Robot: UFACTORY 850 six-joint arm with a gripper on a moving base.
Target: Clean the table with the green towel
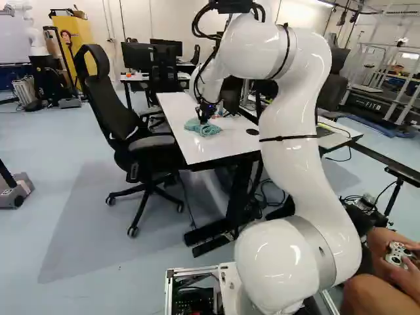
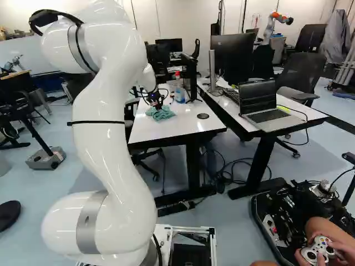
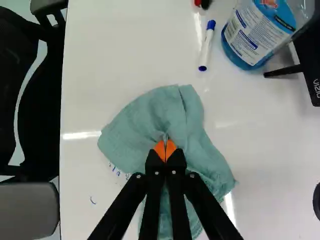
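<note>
- Going L to R in the left base view, first is the black office chair (image 1: 98,88), close by the long edge of the white table (image 3: 107,65). I must mind this edge, so the towel doesn't slip over it.
- Next, on the chair side of the towel, I see small blue marks (image 3: 118,171) on the table top, right by the cloth. I think these are what I have to wipe.
- Then the green towel (image 3: 167,112): it lies on the table, bunched around the fingertips, w/ its folds spread out. My gripper (image 3: 165,150) is clamped on a pinch of it, orange pads close together.
- Step in hand, IMO: wiping w/ the gripped towel. Next move prob. calls for keeping the cloth low and dragging it across the marks w/ light pressure, not lifting.
- Further R, my arm (image 1: 292,138) rises from its base joint, bends over high up, and its far part comes down to the table, gripper pointing down into the cloth.
- Also on the table, beyond the towel: a marker (image 3: 207,46) and a bottle of blue liquid (image 3: 257,35). A wide stroke that way could knock them, so I'd keep strokes short there.
</note>
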